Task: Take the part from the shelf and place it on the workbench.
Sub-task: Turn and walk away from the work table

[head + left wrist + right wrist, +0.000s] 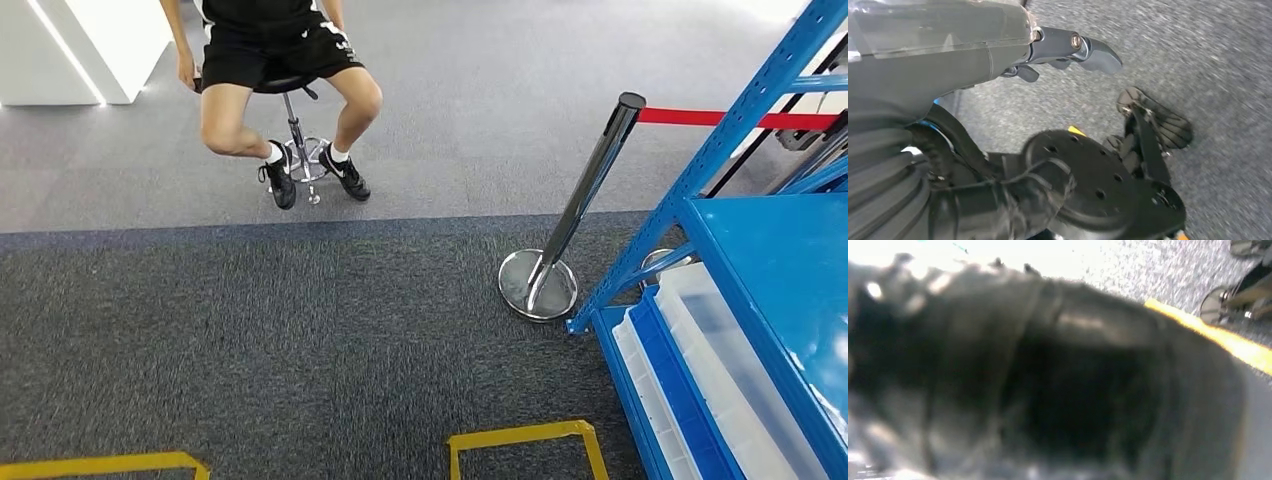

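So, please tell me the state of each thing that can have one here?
Left hand: holds nothing, fingers apart.
Right hand: too blurred to tell.
Shelf: top level bare.
Bins: clear ones look empty.
Post: upright, red belt stretched.
Stool: a person sits on it.

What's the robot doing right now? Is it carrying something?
From what shows, nothing is being carried yet. The robot is looking down at grey carpet with a blue shelf at its right, clear bins on the lower level. A chrome post with a red rope stands beside the shelf, and a person sits on a stool further off. The left robot hand hangs above the floor holding nothing. The right wrist view is too blurred to tell what that hand is doing.
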Action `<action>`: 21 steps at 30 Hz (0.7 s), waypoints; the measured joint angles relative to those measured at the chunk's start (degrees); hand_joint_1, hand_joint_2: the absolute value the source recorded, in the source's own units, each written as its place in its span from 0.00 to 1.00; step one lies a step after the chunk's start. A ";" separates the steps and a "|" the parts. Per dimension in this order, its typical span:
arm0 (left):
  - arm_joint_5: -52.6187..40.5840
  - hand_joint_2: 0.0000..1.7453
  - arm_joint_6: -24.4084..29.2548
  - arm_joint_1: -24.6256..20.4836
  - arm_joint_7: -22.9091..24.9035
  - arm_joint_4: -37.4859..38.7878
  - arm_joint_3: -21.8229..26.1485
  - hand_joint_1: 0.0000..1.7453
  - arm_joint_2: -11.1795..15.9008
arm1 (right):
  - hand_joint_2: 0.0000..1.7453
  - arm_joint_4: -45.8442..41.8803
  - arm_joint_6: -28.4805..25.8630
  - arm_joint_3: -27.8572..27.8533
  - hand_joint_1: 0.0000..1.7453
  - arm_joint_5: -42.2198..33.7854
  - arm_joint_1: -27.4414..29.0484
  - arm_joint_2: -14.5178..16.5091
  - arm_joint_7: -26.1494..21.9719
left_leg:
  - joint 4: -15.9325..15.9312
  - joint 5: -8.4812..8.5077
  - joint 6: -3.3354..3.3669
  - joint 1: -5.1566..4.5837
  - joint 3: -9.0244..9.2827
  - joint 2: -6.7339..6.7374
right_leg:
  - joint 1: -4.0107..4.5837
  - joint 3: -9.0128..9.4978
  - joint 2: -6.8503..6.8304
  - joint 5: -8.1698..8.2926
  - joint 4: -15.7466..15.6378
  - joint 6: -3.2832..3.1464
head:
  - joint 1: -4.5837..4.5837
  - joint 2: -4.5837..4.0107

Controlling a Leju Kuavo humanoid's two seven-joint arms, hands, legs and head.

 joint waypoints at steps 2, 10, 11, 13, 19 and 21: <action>-0.92 1.00 -0.75 0.10 -0.60 -1.12 -0.05 0.00 -0.81 | 0.00 0.04 -0.59 0.01 0.00 0.08 0.27 0.20 -0.09 | -0.83 0.72 0.82 0.05 0.25 1.11 | -0.08 -0.73 -1.83 -0.83 1.09 0.46 | 0.03 0.00; -6.08 0.25 -5.36 -5.45 -8.45 6.43 5.47 0.00 -3.10 | 0.00 0.04 -3.50 -0.45 0.00 -1.01 -0.07 2.94 -1.10 | -1.33 0.85 1.24 -0.32 -0.05 6.55 | -0.17 -3.39 -7.50 -3.58 8.62 1.25 | 0.05 0.00; -5.94 0.00 -5.35 -5.37 -7.69 6.54 5.49 0.00 -3.26 | 0.00 0.04 -3.77 -0.66 0.00 -1.36 -0.08 3.11 -1.17 | -1.27 0.65 1.04 -0.41 0.14 7.18 | -0.02 -1.10 -8.75 -2.17 4.59 1.07 | 0.05 0.00; -6.02 0.00 -5.60 -5.04 -6.28 6.56 5.46 0.00 -3.48 | 0.00 0.03 -4.20 -1.08 0.00 -1.87 -0.05 3.28 -1.23 | -1.09 0.26 0.42 -0.56 0.52 8.22 | 0.41 1.38 -10.34 -0.88 -0.16 0.46 | 0.05 0.01; -8.15 1.00 -7.45 -5.69 -5.79 7.25 6.48 0.00 -3.64 | 0.00 0.14 -4.68 -2.14 0.00 -2.44 0.45 3.67 -0.73 | 3.39 -3.25 -1.40 -0.09 -0.72 5.16 | 0.13 1.45 -7.51 -0.10 -1.51 -1.51 | 0.05 0.01; -8.87 1.00 -7.86 -5.95 -6.04 7.95 7.34 0.00 -3.65 | 0.00 0.15 -5.04 -2.21 0.00 -2.50 0.38 3.92 -0.49 | 10.83 -6.98 -1.63 0.13 -4.09 2.86 | 0.25 1.29 -6.28 0.00 -1.50 -1.86 | 0.04 0.01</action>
